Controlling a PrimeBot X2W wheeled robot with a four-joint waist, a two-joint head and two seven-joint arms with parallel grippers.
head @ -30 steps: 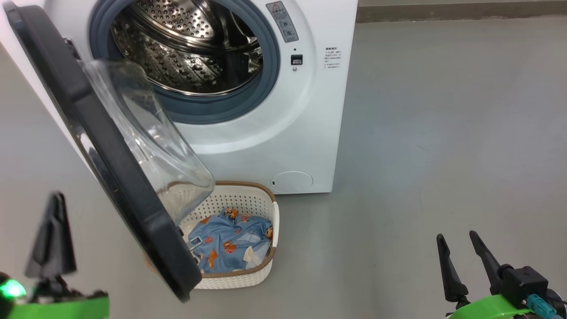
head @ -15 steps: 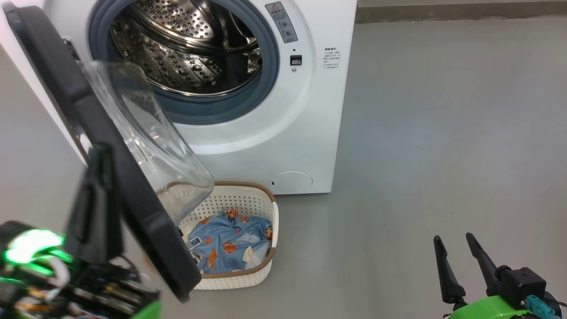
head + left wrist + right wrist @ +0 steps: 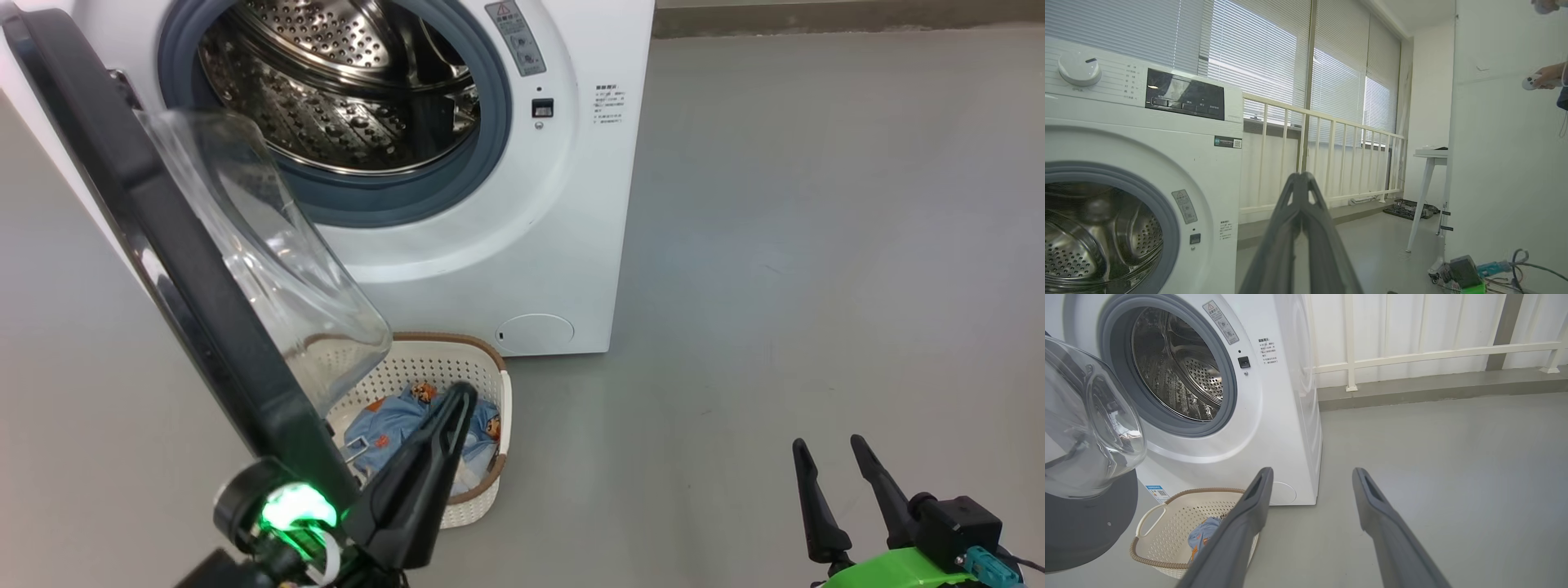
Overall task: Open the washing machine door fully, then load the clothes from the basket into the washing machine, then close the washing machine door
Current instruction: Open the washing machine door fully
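- The washing machine (image 3: 506, 245) stands on the grey floor (image 3: 816, 245) with its mouth uncovered. Inside the grey-blue seal (image 3: 392, 204), the drum (image 3: 326, 82) shows bare perforated steel.
- The washing machine door (image 3: 163, 245) is swung out on the machine's left. Its clear glass bowl (image 3: 269, 269) bulges toward the opening and hangs over the left part of the basket.
- The basket (image 3: 441, 359) sits on the floor just in front of the machine's lower front, near the round white flap (image 3: 535, 333).
- The clothes (image 3: 392, 420) lie crumpled in the bottom of the basket as 1 blue bear-print heap.
- The left gripper (image 3: 463, 392) has its 2 fingers pressed together with nothing between them. In the head view its tip overlaps the basket's mouth and part of the clothes.
- The right gripper (image 3: 826, 443) has its 2 fingers spread and bare, low at the right above the floor, well apart from the basket.
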